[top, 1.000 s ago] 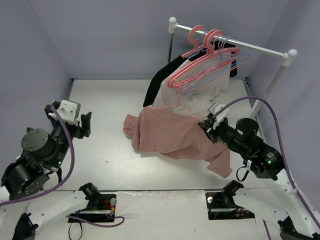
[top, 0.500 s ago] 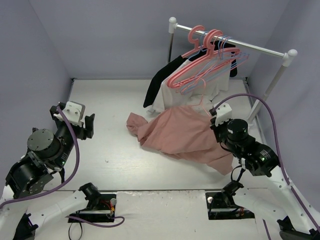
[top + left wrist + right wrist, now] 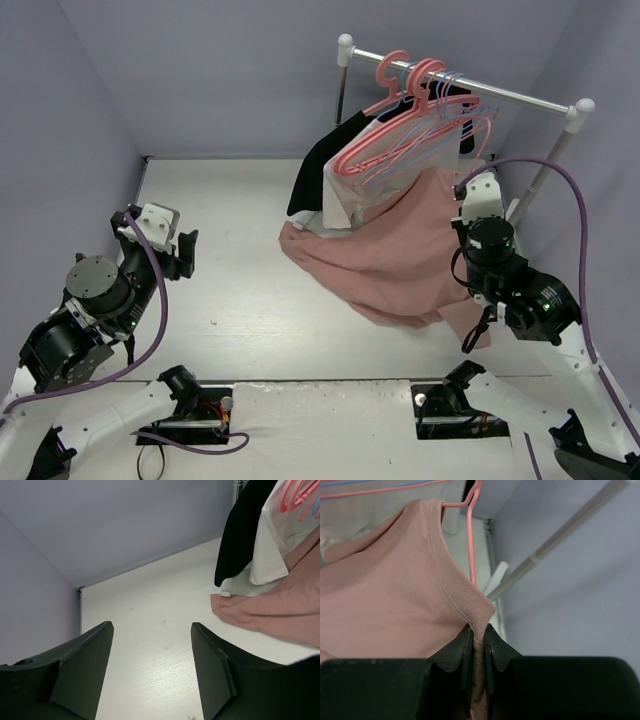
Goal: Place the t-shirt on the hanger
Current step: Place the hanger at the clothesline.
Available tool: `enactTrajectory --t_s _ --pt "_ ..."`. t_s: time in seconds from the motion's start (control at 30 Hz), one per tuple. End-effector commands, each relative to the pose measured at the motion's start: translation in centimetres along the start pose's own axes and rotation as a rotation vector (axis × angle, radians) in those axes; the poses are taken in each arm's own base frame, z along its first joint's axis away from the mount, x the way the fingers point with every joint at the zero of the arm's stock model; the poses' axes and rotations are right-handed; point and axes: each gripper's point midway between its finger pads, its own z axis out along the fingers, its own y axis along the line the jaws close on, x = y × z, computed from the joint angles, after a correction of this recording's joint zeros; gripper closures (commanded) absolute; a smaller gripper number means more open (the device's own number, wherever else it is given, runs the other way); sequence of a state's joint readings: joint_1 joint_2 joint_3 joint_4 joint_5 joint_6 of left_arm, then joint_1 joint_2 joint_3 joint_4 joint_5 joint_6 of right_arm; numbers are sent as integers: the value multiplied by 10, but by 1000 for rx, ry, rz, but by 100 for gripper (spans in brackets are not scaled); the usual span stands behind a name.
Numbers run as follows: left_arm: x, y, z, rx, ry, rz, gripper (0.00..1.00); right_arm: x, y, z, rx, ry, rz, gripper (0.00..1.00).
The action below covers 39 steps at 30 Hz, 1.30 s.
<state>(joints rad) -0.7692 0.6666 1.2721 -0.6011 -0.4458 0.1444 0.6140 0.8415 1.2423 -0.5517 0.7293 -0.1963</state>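
Shows the right arm reared up on the right side of the table (image 3: 230,290), elbow low and wrist tipped upward, with the right gripper (image 3: 478,631) raised close to the right post of the clothes rack (image 3: 480,88). Pinches, jaws nearly together, the ribbed collar of the t-shirt (image 3: 395,595), seen up close from the wrist. Shows the left arm folded low at the left, the left gripper (image 3: 151,630) part open, holding nothing, pointed across bare tabletop and well apart from the cloth. Hangs the dusty salmon-pink t-shirt from that pinch: lifted at the collar, draped down and leftward in loose folds, its lower edge trailing on the table in front of the black garment (image 3: 310,172) and the white garment (image 3: 342,203) on the rack. Threads the thin pale-pink hanger (image 3: 470,540) wire out of the neck opening, just above the fingertips, rising along the collar edge. Cannot tell whether the hanger's shoulders sit inside the shirt.
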Motion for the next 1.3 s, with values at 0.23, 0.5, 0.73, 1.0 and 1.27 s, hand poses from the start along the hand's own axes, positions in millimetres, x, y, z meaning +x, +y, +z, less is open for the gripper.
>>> enactTrajectory --t_s 0.23,0.5,0.73,1.0,1.27 --pt "-14 -7 12 3 -40 -29 41 -56 -70 -14 289 -25 -5 100" --pt "-1 -15 21 11 -14 -16 41 -79 -46 18 303 -33 90 100" --pt "8 -20 23 23 2 -12 41 -89 -59 48 363 -94 190 100" --pt "27 -33 33 48 51 -3 41 -95 -75 86 377 -109 220 100" --pt "40 -39 39 53 85 8 41 -77 -64 127 366 -52 230 100"
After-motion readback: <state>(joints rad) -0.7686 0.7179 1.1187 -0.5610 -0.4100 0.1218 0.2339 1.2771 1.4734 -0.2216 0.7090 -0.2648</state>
